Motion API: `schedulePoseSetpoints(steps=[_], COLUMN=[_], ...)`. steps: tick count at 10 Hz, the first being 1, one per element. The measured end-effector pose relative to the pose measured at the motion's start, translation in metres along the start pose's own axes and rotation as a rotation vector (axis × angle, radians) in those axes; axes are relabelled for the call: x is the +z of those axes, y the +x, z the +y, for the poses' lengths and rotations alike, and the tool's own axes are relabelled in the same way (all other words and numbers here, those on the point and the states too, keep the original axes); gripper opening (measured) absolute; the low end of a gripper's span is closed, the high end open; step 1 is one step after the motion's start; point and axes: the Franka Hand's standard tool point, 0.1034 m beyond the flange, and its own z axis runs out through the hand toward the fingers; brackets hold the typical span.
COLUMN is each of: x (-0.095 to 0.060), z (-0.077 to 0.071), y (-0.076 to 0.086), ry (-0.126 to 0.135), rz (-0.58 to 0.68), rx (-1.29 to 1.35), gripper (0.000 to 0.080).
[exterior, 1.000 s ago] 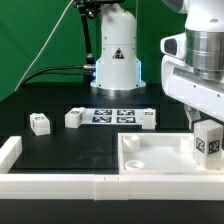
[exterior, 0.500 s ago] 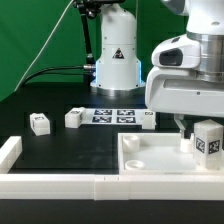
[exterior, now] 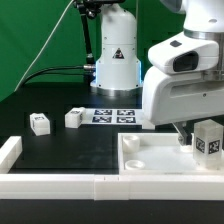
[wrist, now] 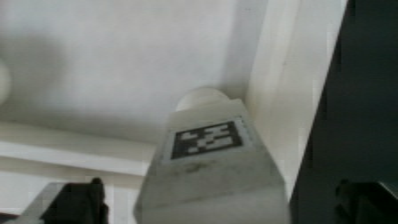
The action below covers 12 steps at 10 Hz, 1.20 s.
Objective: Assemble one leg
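Observation:
The leg (exterior: 207, 141), a small white block with a black-and-white tag, stands upright on the large white panel (exterior: 150, 158) at the exterior view's right. My gripper (exterior: 196, 132) hangs low over the panel with one dark finger (exterior: 184, 132) just to the exterior view's left of the leg. In the wrist view the leg (wrist: 217, 160) sits between my two dark fingertips (wrist: 79, 204), with a gap on each side. The gripper (wrist: 222, 206) is open and holds nothing.
Two more tagged white blocks (exterior: 39, 123) (exterior: 74, 118) lie on the black table at the exterior view's left. The marker board (exterior: 108, 115) lies behind them, before the robot base (exterior: 116, 62). A white rail (exterior: 60, 186) runs along the front, with a raised end (exterior: 9, 150).
My gripper has turned in place, now hiding a third block by the marker board. The leg has stayed where it stood.

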Motion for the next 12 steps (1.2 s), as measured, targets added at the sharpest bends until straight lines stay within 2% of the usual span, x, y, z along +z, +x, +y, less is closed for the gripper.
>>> schedulePoseSetpoints(steps=[1,2,3,4,7,8,10,11,12], x=[0.0002,0.0003,0.0004,0.0004,0.0006,0.0007,0.001,0.0011,0.0014], z=[0.0001,0.0001,0.0001,0.0003,0.0006,0.0007,-0.0006,-0.0008,-0.0003], y=[-0.0001,-0.0001,-0.0002,-0.0002,-0.0001,-0.0001,0.0,0.0002,0.0003], ry=[0.0,0.0,0.0,0.0,0.001,0.005,-0.013,-0.017,-0.016], rz=[0.0,0.0,-0.001,-0.001,0.0,0.0,0.002,0.004,0.008], rx=[0.001,0.001,0.001,0.001,0.042,0.19,0.5,0.581,0.772], gripper=[0.0503,0.0503,0.0357,0.0289,0.0289,0.0289,0.0289,0.029,0.0291])
